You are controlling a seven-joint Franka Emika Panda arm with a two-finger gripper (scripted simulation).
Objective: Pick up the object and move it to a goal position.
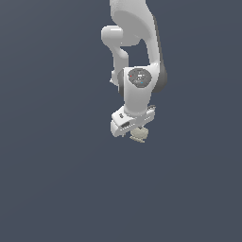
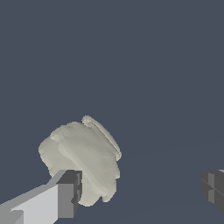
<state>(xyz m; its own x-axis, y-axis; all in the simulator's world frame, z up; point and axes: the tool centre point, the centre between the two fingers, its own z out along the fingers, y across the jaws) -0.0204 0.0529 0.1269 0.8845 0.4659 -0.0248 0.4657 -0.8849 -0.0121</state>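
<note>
The object [image 2: 83, 159] is a small lumpy pale beige item. In the wrist view it lies beyond my left finger, partly hidden by its grey finger pad [image 2: 70, 192], while the other pad [image 2: 213, 187] stands far off, leaving a wide gap. My gripper [image 2: 142, 189] is open. In the exterior view the white arm reaches down the middle of the picture. The gripper [image 1: 133, 131] sits low over the object [image 1: 139, 135], which peeks out just beneath the hand. The fingers themselves are mostly hidden there.
A plain dark blue-grey surface [image 1: 56, 189] fills both views. The glossy white arm links [image 1: 137, 47] rise above the gripper toward the top of the exterior view.
</note>
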